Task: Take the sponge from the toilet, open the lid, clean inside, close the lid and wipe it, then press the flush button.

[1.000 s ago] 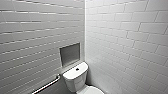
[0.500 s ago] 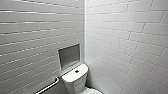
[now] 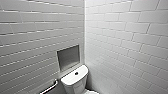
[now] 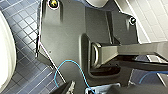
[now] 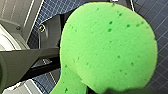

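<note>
right gripper [image 5: 113,90] clamped on the sponge [image 5: 107,47] above the tiled floor [image 5: 160,15], left gripper [image 4: 91,89] honestly can't tell

Head camera high, toward toilet [image 3: 72,80]; both wrist cameras over blue floor [image 4: 22,26]; right one close on sponge [image 5: 107,50]

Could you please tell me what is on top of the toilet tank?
A small dark flush button sits in the middle of the white tank top. What lies inside the tank is covered by it.
</note>
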Available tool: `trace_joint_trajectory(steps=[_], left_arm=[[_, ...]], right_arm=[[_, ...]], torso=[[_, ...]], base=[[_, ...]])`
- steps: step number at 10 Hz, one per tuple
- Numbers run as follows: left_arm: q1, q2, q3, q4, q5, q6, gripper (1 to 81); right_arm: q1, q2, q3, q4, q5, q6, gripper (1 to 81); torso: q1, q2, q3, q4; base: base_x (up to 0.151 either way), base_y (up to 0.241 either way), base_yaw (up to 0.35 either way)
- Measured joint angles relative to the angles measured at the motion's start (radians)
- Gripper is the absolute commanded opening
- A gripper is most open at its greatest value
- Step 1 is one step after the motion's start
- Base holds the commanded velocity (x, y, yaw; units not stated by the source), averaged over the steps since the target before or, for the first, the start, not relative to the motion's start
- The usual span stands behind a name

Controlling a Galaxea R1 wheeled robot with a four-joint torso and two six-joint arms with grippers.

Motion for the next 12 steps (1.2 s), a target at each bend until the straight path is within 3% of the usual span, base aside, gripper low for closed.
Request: trace_joint_trajectory(steps=[12], left_arm=[[0.0, 0.0, 0.0, 0.0, -0.004, 0.0, 81.1]], right_arm=[[-0.005, 0.0, 0.0, -0.001, 0.0, 0.0, 1.0]], torso=[[0.0, 0.0, 0.0, 0.0]], base=[[0.084, 0.0, 0.0]])
